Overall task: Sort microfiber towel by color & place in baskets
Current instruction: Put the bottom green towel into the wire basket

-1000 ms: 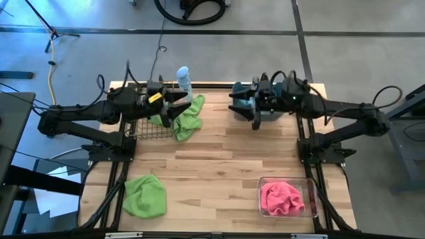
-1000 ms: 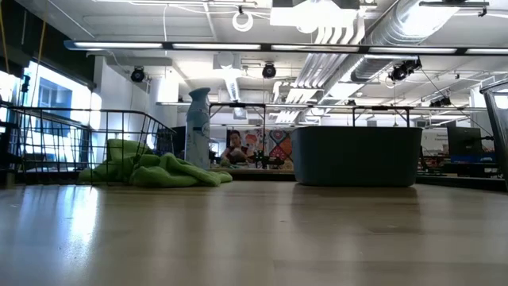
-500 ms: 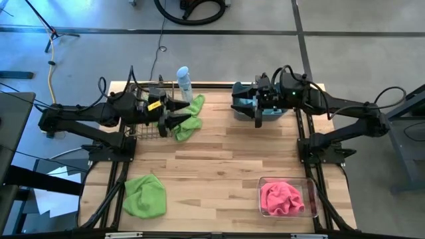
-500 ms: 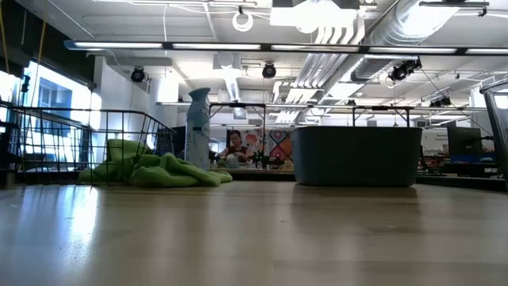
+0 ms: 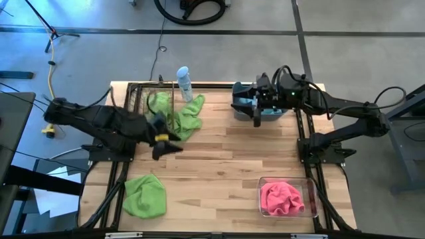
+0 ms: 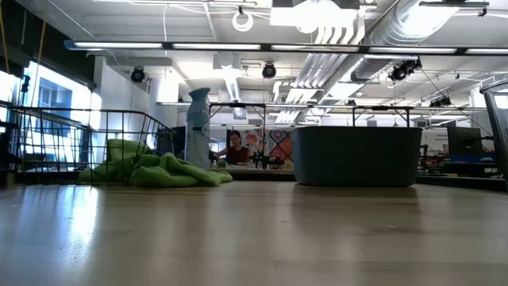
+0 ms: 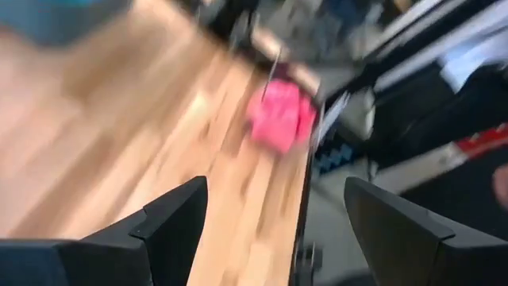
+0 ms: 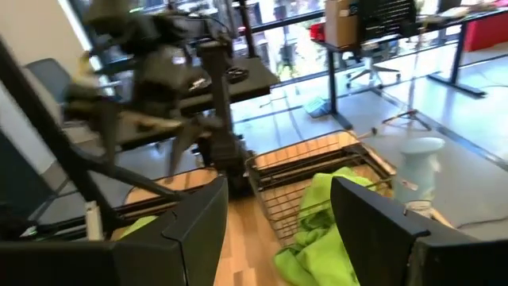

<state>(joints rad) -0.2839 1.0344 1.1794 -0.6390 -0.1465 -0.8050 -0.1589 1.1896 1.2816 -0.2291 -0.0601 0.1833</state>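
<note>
- left gripper (image 5: 166, 142) hangs over bare wood in front of the black wire-mesh basket (image 5: 138, 103), its dark fingers (image 7: 171, 218) spread apart with nothing between them.
- right gripper (image 5: 256, 111) hovers over the grey-blue plastic tub (image 5: 243, 106) at the far right of the table, fingers (image 8: 373, 210) parted and empty.
- four fuzzy microfiber towels can be counted: three lime green, one pink.
- one lime green towel (image 5: 178, 114) lies inside the wire basket, another on the table against its right side.
- third lime green towel (image 5: 145, 194) lies crumpled at the near left of the light wooden table (image 5: 219, 166), well apart from the baskets.
- pink towel (image 5: 280, 198) sits bunched inside the clear plastic box (image 5: 310, 196) at the near right.
- one white-and-blue spray bottle (image 5: 184, 81) stands upright just beside the wire basket at the far edge; any label on it is too small to read.
- three containers in all: wire, tub, clear box.
- a person (image 6: 236, 148) shows far behind the table in the low view.
</note>
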